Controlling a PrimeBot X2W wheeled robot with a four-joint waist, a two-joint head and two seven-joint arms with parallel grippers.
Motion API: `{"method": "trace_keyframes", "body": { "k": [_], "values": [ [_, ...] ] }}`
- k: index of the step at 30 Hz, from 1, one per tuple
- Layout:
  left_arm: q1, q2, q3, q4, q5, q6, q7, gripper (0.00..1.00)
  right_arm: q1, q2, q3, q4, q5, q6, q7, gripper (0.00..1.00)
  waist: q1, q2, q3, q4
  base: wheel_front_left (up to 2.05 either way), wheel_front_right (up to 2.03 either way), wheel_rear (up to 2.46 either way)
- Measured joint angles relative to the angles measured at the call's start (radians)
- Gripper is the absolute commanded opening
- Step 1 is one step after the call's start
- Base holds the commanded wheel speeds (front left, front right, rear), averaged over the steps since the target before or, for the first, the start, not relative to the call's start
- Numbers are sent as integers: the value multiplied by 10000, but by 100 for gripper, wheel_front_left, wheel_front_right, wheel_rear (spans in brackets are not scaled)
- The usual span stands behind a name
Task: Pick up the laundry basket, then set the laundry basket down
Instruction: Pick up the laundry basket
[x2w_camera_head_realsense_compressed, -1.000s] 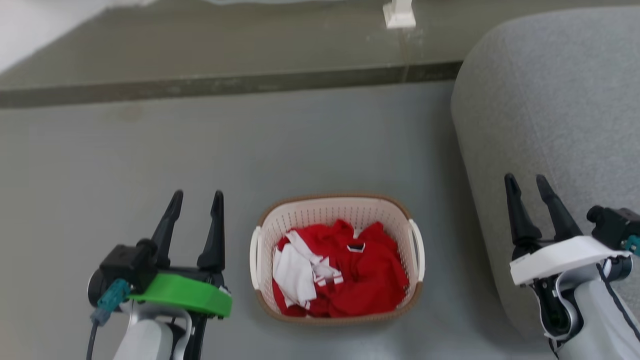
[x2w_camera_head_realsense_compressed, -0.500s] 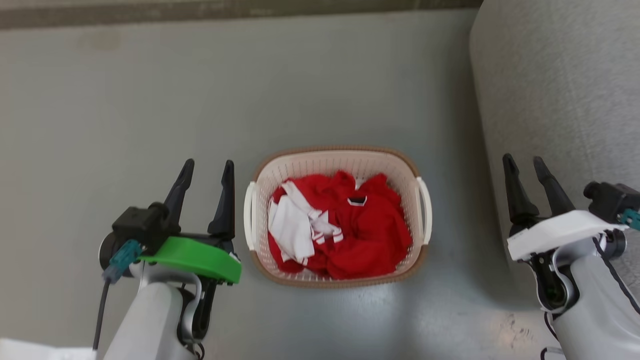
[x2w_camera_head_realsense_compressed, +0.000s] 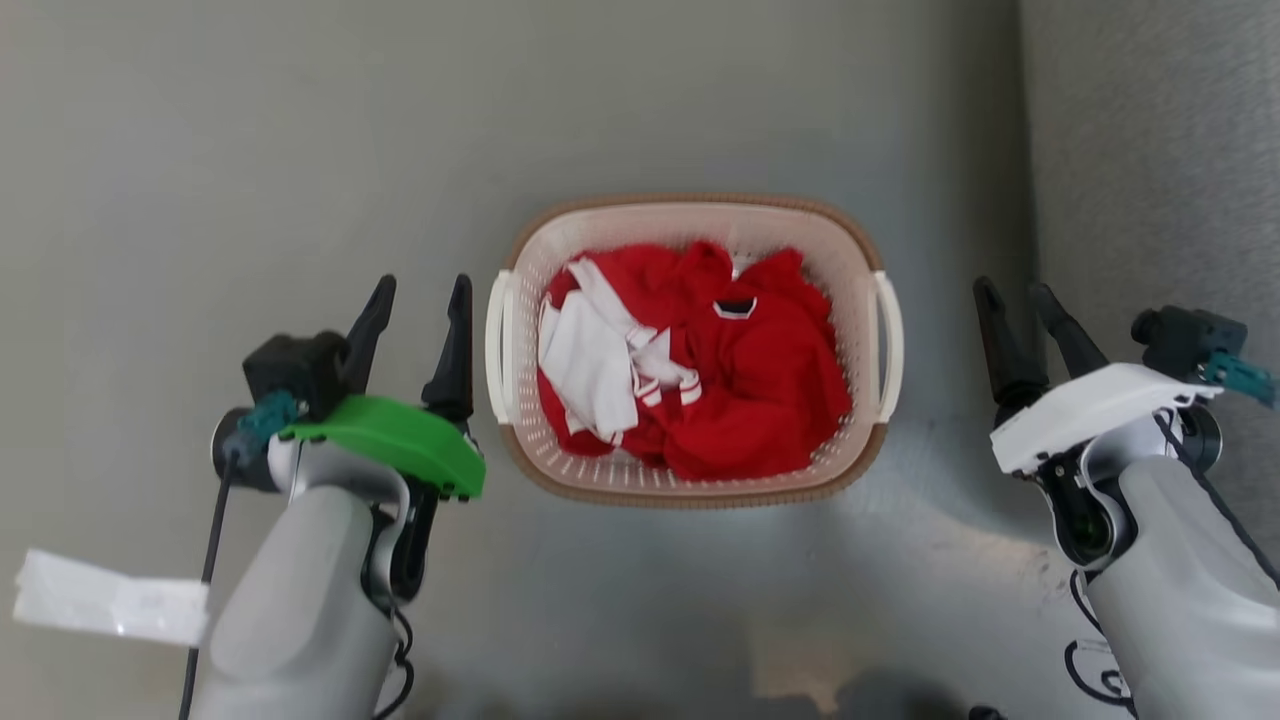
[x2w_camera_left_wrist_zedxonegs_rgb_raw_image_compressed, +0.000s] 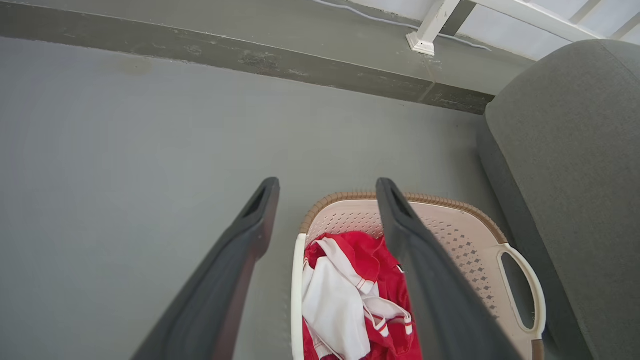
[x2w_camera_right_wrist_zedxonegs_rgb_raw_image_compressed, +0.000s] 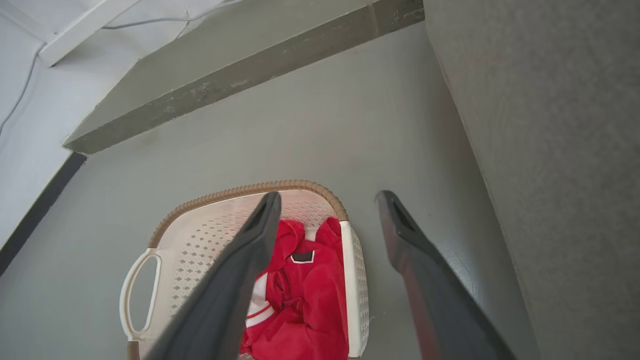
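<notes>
The laundry basket (x2w_camera_head_realsense_compressed: 845, 250) sits on the grey floor, cream-white and perforated with a brown rim, holding red and white clothes (x2w_camera_head_realsense_compressed: 700, 360). My left gripper (x2w_camera_head_realsense_compressed: 418, 290) stands open just left of its left handle (x2w_camera_head_realsense_compressed: 497, 345), fingers apart with nothing between them. My right gripper (x2w_camera_head_realsense_compressed: 1015, 298) stands open some way right of the right handle (x2w_camera_head_realsense_compressed: 888, 345). In the left wrist view the basket (x2w_camera_left_wrist_zedxonegs_rgb_raw_image_compressed: 465, 235) lies beneath the right finger; in the right wrist view the basket (x2w_camera_right_wrist_zedxonegs_rgb_raw_image_compressed: 200, 230) lies beneath the left finger.
A grey upholstered sofa (x2w_camera_head_realsense_compressed: 1150, 150) rises close on the right, beside my right arm. A white label (x2w_camera_head_realsense_compressed: 110, 605) hangs by my left forearm. A dark floor strip (x2w_camera_left_wrist_zedxonegs_rgb_raw_image_compressed: 250, 57) and a white railing post (x2w_camera_left_wrist_zedxonegs_rgb_raw_image_compressed: 425, 35) lie farther ahead.
The head camera has tilted down, so the basket shows higher in view. Both grippers have come lower and nearer the basket's handles, still open.
</notes>
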Motion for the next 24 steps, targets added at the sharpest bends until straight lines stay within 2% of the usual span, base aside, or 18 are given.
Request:
{"method": "trace_keyframes", "body": {
  "k": [11,24],
  "values": [
    [-1614,-48,-564,1544,-719,-4,324,100,-1433,-86,759,905,136,2,648,100,1,0,1506,187,0,0,0],
    [-2875,-82,-1302,3248,-1273,-215,855,100,-2382,17,1490,1751,401,2,744,100,0,0,2937,36,0,0,0]
  ]
}}
